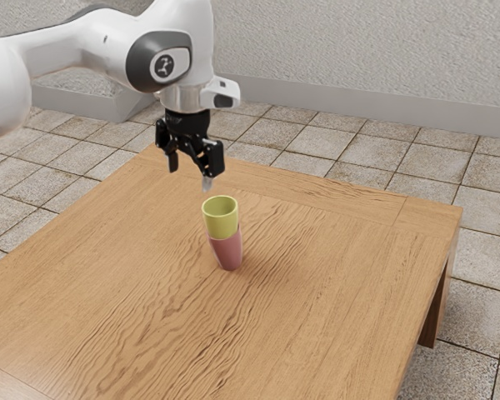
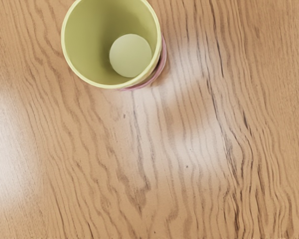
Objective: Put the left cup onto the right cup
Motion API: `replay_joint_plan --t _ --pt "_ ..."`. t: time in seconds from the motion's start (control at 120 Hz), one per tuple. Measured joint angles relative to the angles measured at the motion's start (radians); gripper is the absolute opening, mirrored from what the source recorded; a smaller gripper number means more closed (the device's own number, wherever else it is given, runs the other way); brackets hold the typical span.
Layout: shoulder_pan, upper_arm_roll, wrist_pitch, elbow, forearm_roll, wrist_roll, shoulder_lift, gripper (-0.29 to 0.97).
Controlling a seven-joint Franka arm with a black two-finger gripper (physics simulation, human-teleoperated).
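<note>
A yellow-green cup (image 1: pixel 220 217) sits nested in the top of a pink cup (image 1: pixel 227 250) near the middle of the wooden table (image 1: pixel 317 300). The stack leans slightly. My gripper (image 1: pixel 191 167) hangs above and behind the stack, toward the exterior view's left, with its fingers open and nothing between them. In the wrist view I look down into the yellow-green cup (image 2: pixel 109 45); a thin pink rim (image 2: pixel 161 64) of the cup below shows along one side of it.
The table's right edge (image 1: pixel 450 242) and one leg drop to a tiled floor. A grey wall and a raised ledge (image 1: pixel 83 96) run behind the arm.
</note>
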Motion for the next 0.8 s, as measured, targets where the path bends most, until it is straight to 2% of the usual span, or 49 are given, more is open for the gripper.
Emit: replay_joint_plan --t 0.458,0.8 --pt "-0.045 0.062 -0.032 -0.068 -0.014 0.0 -0.105 0.68" --pt "-0.041 0.077 -0.048 -0.072 -0.042 -0.005 -0.128 0.68"
